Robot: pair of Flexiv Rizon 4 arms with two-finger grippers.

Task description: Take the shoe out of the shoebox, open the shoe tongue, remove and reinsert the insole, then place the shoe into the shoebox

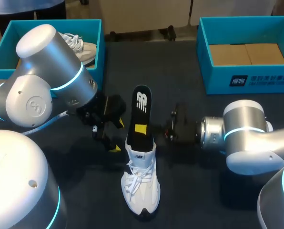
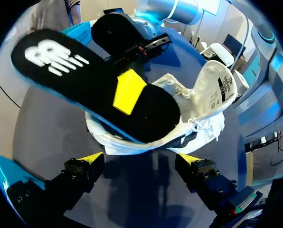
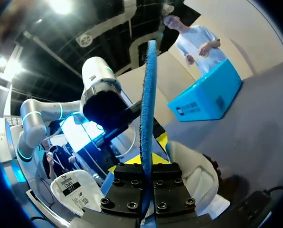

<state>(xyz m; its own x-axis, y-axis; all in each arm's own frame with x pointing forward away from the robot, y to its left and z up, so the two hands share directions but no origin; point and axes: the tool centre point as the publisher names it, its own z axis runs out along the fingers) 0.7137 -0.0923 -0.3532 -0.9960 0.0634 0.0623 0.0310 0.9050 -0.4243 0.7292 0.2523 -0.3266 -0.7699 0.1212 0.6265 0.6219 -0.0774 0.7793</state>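
Closest to the lens, bulky white joints of the left arm (image 1: pixel 42 81) and right arm (image 1: pixel 244 131), coming in from either side. Between them, mid-table, the shoe (image 1: pixel 141 183): stands on its sole, toe toward the robot, heel away, laces loose. Out of its mouth sticks the insole (image 1: pixel 141 107), black face up, blue underside, long axis in line with the shoe's and rising off beyond the heel. Forward end down inside the opening, rear end well clear in the air.

Right gripper (image 3: pixel 147 159) clenched on the insole, reaching in crosswise from the right, one yellow fingertip (image 2: pixel 128 91) flat on the black face, the other beneath. Left gripper (image 2: pixel 140 159) released, fingers spread wide, holding nothing, just beside the shoe's heel quarter on its left side; cannot tell whether touching. Tongue (image 2: pixel 217 83) folded forward, mouth wide.

Probably midway through the insole step; pulling out or feeding in, not decidable from this. Either way, travel along that shared axis, so little sideways room needed. Left arm nearer for bracing the heel.

Bare dark table (image 1: pixel 189 200) all round the toe. Right shoebox (image 1: pixel 247 78) well apart at the far right corner, cardboard floor showing. Left shoebox (image 1: pixel 87 26) at the far left, behind the left arm, a second shoe (image 1: pixel 82 47) inside.
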